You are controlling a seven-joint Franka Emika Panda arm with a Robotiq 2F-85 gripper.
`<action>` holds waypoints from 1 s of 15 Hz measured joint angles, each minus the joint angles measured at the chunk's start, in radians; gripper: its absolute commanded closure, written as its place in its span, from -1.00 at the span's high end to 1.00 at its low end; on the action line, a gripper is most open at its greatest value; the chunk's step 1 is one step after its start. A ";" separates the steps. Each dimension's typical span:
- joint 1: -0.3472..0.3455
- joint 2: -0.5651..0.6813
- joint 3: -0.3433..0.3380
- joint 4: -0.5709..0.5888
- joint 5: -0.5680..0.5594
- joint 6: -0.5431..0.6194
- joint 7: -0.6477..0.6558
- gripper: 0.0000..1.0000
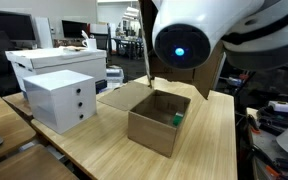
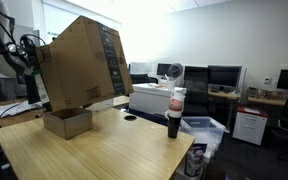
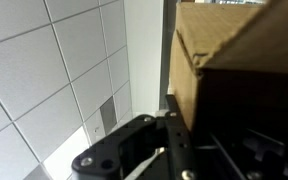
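The jaws are closed. I judge that they pinch a thin edge of the big cardboard box (image 2: 79, 62), because this box hangs tilted and nothing else seems to support it. The contact itself is not shown clearly. The big box is just above the small open box (image 2: 67, 122); whether the two touch, I cannot tell. The small box stands near one end of the surface (image 2: 104, 150), well apart from the dark bottle (image 2: 175, 118) at the edge of the opposite end.

The step in hand seems to be lifting and tipping the big box over the small one. The next move calls for a firm hold on the thin cardboard and a slow, steady turn, since a large light box could slip or swing and push the small box.

An exterior view looks into the small box, where a green thing (image 1: 177, 120) lies in one corner, and shows a white drawer unit (image 1: 61, 100) near it. There, however, a round dark housing with a blue light (image 1: 181, 42) hides most of the big box. An exterior view from farther away shows the whole big box and its tilt, but not the inside of the small one. The wrist view shows only a corner of the big box close beside the black jaws, with ceiling tiles (image 3: 44, 70) behind.
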 measured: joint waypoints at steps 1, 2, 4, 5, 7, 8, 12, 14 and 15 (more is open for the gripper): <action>0.000 0.000 0.000 -0.001 0.000 0.000 0.000 -0.88; 0.000 0.000 0.000 -0.003 0.000 0.000 0.000 -0.88; 0.000 0.000 0.000 -0.010 -0.006 0.000 -0.005 -0.88; 0.000 0.001 0.000 -0.011 -0.006 0.000 -0.005 -0.88; 0.000 0.001 0.000 -0.011 -0.007 0.000 -0.005 -0.88; 0.000 0.002 0.000 -0.011 -0.007 0.000 -0.005 -0.88; 0.000 0.003 0.000 -0.013 -0.016 0.000 -0.005 -0.89; 0.000 0.003 0.000 -0.015 -0.027 0.000 -0.010 -0.88; 0.000 0.003 0.000 -0.016 -0.030 0.000 -0.010 -0.89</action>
